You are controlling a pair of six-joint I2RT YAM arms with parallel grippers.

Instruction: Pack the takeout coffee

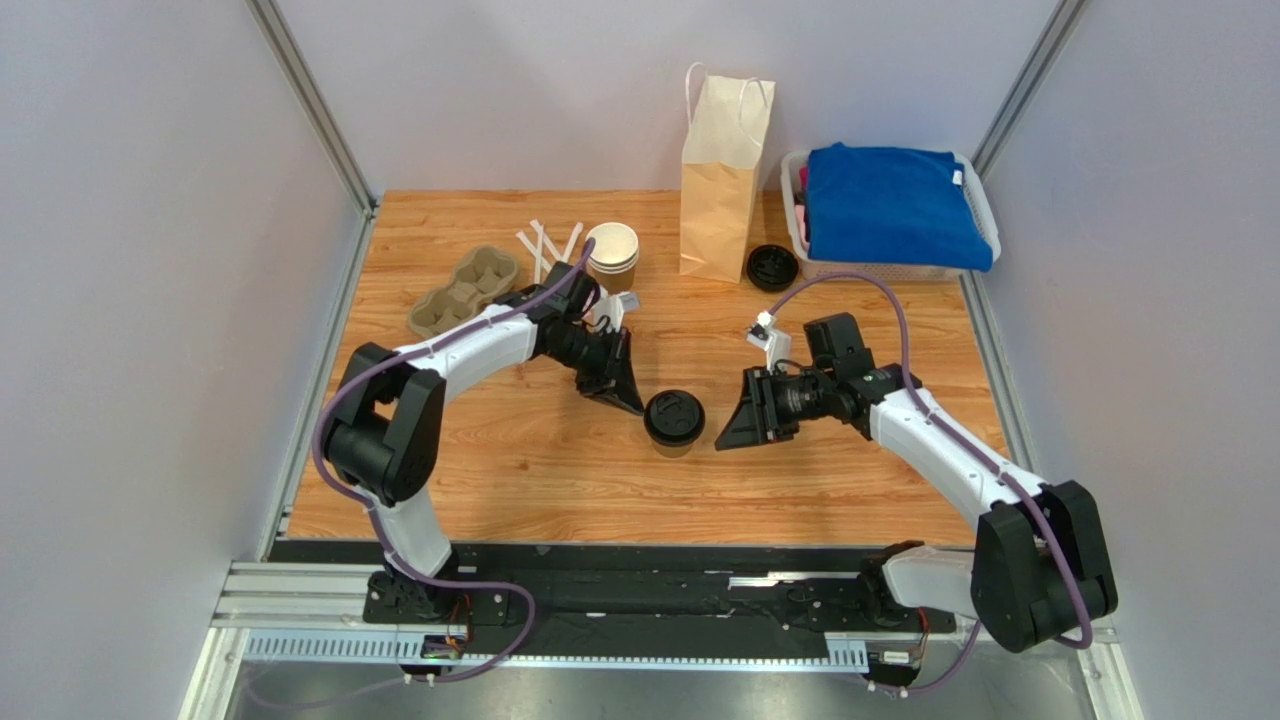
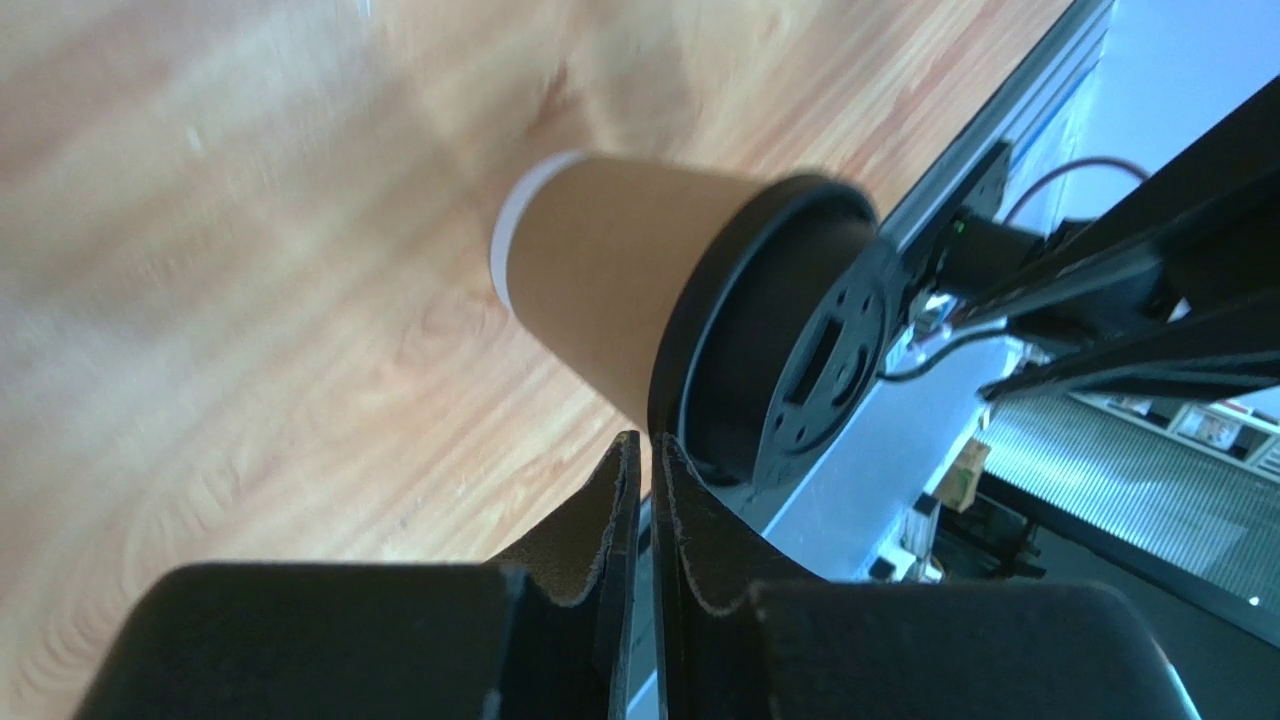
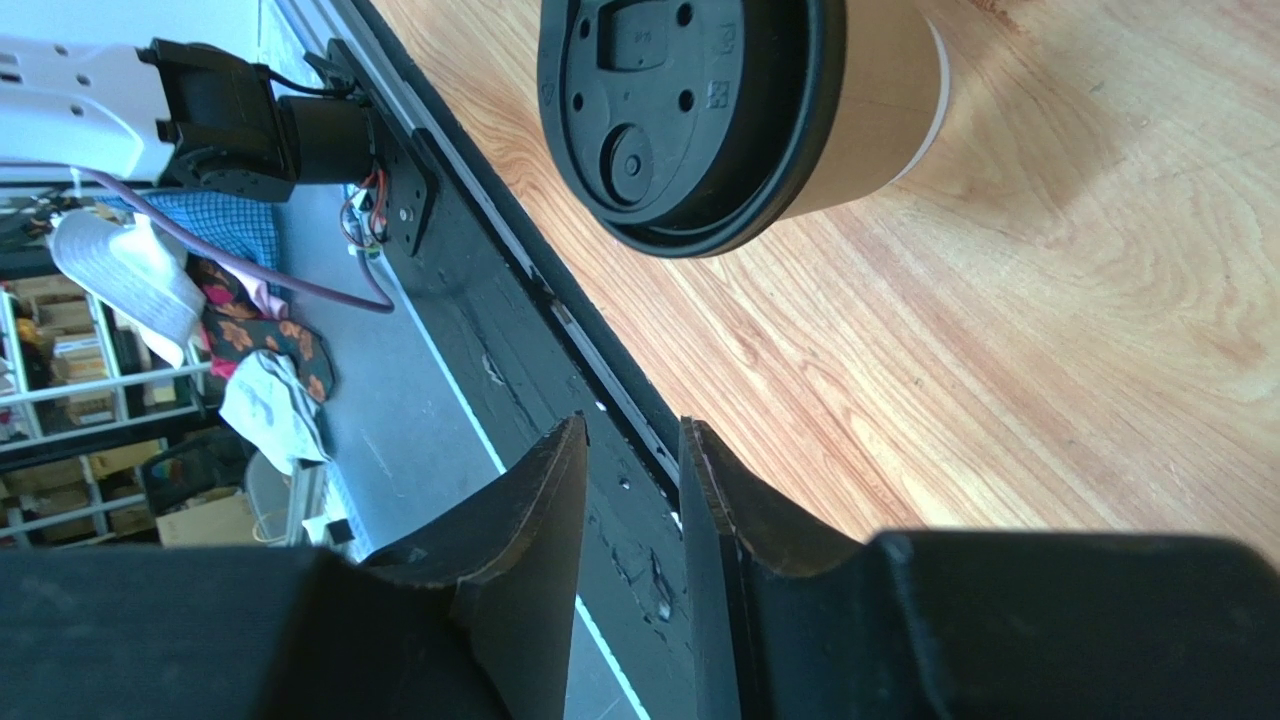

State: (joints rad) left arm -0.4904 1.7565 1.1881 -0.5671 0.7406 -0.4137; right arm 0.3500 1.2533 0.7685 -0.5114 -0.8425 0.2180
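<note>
The takeout coffee (image 1: 675,419), a short brown paper cup with a black lid, stands upright on the wooden table between my two grippers. My left gripper (image 1: 621,393) is just to its left, jaws shut and empty. In the left wrist view the cup (image 2: 616,285) lies just beyond the left gripper's (image 2: 648,450) tips. My right gripper (image 1: 741,428) is just right of the cup, jaws a little apart and empty. In the right wrist view the cup (image 3: 706,105) sits ahead of the right gripper (image 3: 631,435), not touching it. The paper bag (image 1: 724,177) stands upright at the back.
A stack of lidless cups (image 1: 612,255) and white stirrers (image 1: 549,245) are at the back left, beside a cardboard cup carrier (image 1: 463,291). A loose black lid (image 1: 772,267) lies right of the bag. A white basket (image 1: 977,195) with blue cloth is at the back right.
</note>
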